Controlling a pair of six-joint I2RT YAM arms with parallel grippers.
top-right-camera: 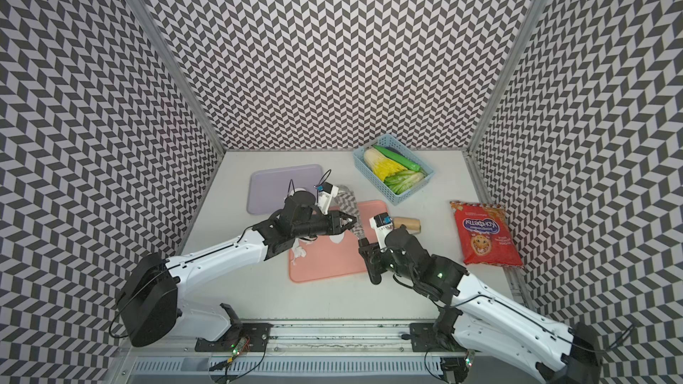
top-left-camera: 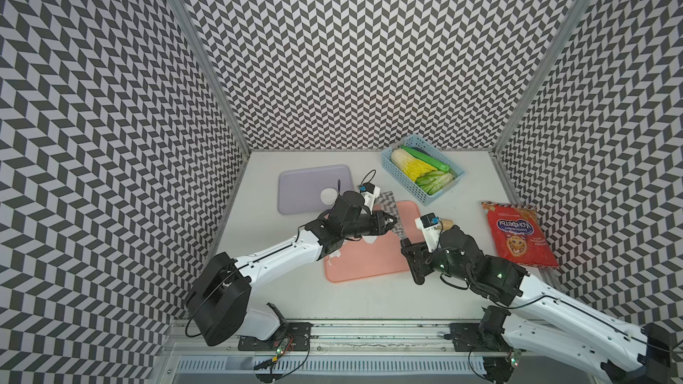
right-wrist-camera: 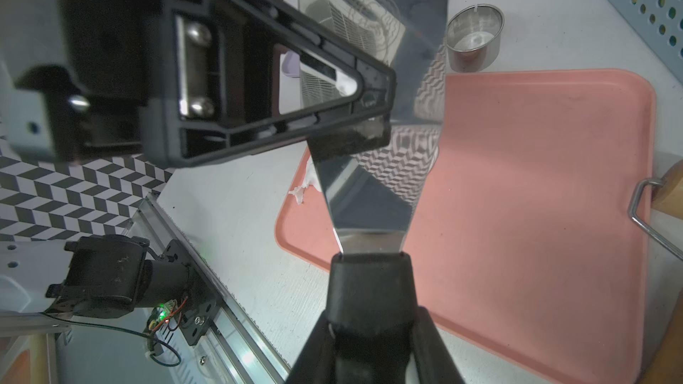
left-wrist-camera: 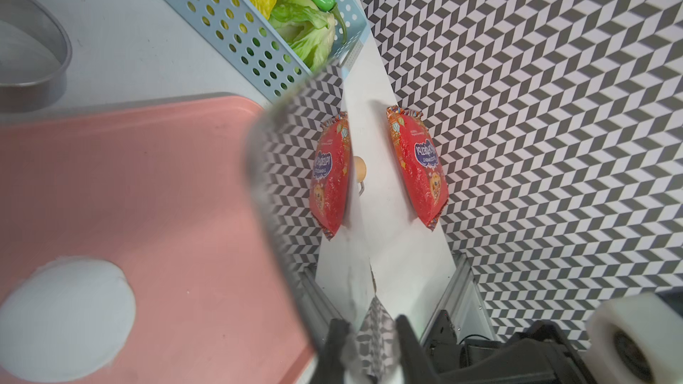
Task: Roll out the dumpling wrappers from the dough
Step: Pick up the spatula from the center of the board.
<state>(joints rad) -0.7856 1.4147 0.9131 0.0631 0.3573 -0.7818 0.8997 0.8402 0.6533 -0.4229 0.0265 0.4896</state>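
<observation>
Looking over the white table point(top-left-camera: 369, 301), biggest first, all placed off the pink tray point(top-left-camera: 369, 264), which sits mid-table between the two arms.

- Purple tray point(top-left-camera: 303, 186): just past the pink tray's far corner on the robot's left.
- Blue basket point(top-left-camera: 406, 179) of greens: past the pink tray's far corner on the robot's right, apart from it.
- Red snack bag point(top-left-camera: 517, 234): well off the pink tray's right edge.
- Spatula point(right-wrist-camera: 369, 197): mirror blade, up in the air over the middle of the pink tray's far edge.
- Right gripper point(right-wrist-camera: 373, 334): clamped on the spatula's black handle, over the pink tray's right edge.
- Left gripper point(top-left-camera: 391, 221): over the pink tray's far half, jaws closing on the blade partway up. One finger pad has a white smear.
- Rolling pin point(top-right-camera: 406, 224): wooden, lying on the table just beside the pink tray's right edge.
- Metal ring cup point(right-wrist-camera: 475, 38): upright on the table, just off the pink tray's far edge.
- Stack of wrappers point(top-left-camera: 328, 195): on the purple tray, a little off its middle, toward the pink tray.
- Single wrapper point(left-wrist-camera: 66, 319): flat on the pink tray, under the left arm.
- Dough scraps point(top-right-camera: 297, 253): ragged bits on the pink tray's left rim.
</observation>
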